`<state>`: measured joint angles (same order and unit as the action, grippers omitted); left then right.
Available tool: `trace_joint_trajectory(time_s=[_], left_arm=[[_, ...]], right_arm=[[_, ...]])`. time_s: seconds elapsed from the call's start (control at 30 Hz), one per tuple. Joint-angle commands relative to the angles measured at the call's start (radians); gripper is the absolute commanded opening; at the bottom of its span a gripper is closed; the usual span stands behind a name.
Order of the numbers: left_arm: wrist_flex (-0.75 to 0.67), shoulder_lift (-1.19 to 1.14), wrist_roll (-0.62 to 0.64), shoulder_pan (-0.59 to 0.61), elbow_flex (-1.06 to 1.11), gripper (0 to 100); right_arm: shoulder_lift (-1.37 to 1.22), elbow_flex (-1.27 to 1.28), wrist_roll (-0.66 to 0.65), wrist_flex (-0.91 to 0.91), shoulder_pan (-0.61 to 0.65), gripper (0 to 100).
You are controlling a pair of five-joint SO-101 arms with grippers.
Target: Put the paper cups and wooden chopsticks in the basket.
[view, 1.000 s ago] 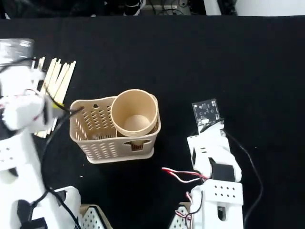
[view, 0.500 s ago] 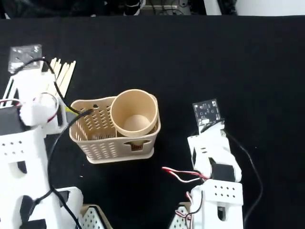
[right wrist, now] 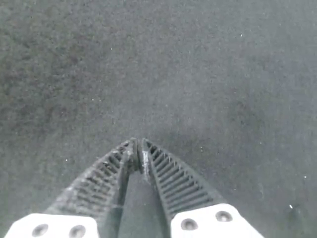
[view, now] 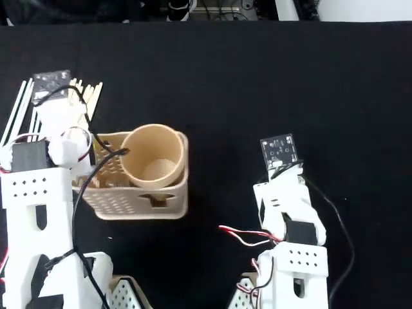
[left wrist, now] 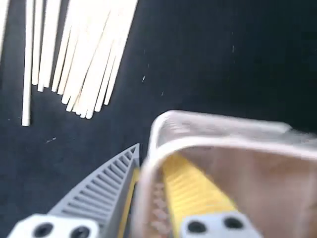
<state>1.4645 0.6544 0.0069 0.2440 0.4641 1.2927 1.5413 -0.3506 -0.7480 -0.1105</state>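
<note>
Left claw [left wrist: 151, 161] pinches the basket [view: 138, 201] wall, one finger inside and one outside. Basket and the paper cup [view: 151, 164] standing in it have slid leftward across the worktop [view: 290, 84] since a second ago. Wooden chopsticks [left wrist: 89, 54] lie just beyond the basket. Right claw [right wrist: 137, 148] sits closed and empty, unmoved.

Lighting is bright and even, falling from above. The black table [view: 257, 77] is matte and swallows the light, with no hard shadows and no glare on it. The white left arm [view: 38, 193] shows very bright against it. Seen from the left wrist, the basket [left wrist: 223, 144] rim carries a pale sheen and the chopsticks [left wrist: 89, 54] glow. Under the right wrist the table looks paler, evenly lit.
</note>
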Motion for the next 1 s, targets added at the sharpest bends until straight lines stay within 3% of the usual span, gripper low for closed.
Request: trace_joint_trajectory(time_s=[0.0,0.2,0.33,0.47,0.6,0.8,0.97], left_arm=[[-0.089,0.002,0.157,-0.039,-0.016,3],[-0.181,0.002,0.305,-0.194,-0.018,3],[-0.270,-0.003,0.371,-0.231,-0.007,3],[-0.325,-0.055,0.382,-0.214,-0.015,3],[-0.353,-0.158,0.313,-0.208,-0.019,3],[-0.244,-0.287,0.235,-0.174,-0.136,25],[-0.058,-0.292,0.190,-0.159,-0.401,27]], right_arm=[[0.012,-0.004,-0.008,0.017,-0.011,1.6],[0.012,-0.004,-0.008,0.017,-0.011,1.6],[0.012,-0.004,-0.008,0.017,-0.012,1.6],[0.012,-0.004,-0.008,0.017,-0.012,1.6],[0.012,-0.004,-0.008,0.017,-0.012,1.6],[0.012,-0.004,-0.008,0.017,-0.012,1.6],[0.012,-0.002,-0.008,0.018,-0.009,1.7]])
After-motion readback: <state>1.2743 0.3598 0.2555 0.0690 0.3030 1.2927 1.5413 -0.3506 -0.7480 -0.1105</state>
